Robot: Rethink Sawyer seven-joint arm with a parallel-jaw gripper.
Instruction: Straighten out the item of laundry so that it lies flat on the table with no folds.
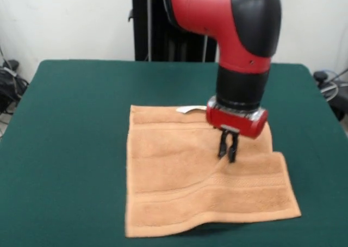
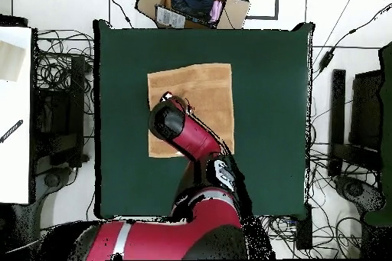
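- Table [image 1: 70, 149]: large rectangular top, dark green felt-like surface, far wider than the cloth lying on it.
- Item of laundry [image 1: 174, 187]: small tan-orange terry towel with woven band stripes, spread near the table's middle; in the overhead view [image 2: 207, 89] it lies slightly toward the side away from the robot's base.
- Tag [image 1: 189, 109]: small white loop at the towel's far edge in the front view, just beside the wrist housing.
- Condition of towel: mostly flat. In the front view the near edge lifts in a shallow wave, a curved crease runs across the lower half, and the right edge is stepped, suggesting a corner folded under; the fold itself cannot be confirmed.
- Arm [image 2: 184, 132]: red and black, reaching from the base over the towel.
- Gripper [image 1: 228, 149]: black fingers pointing straight down, tips drawn close together on a pinched ridge of the towel.
- Key relation: the gripper stands over the towel's right-centre in the front view; the stepped right edge lies just beside it, toward the camera and rightward, so an outward pull that way would likely flatten it.
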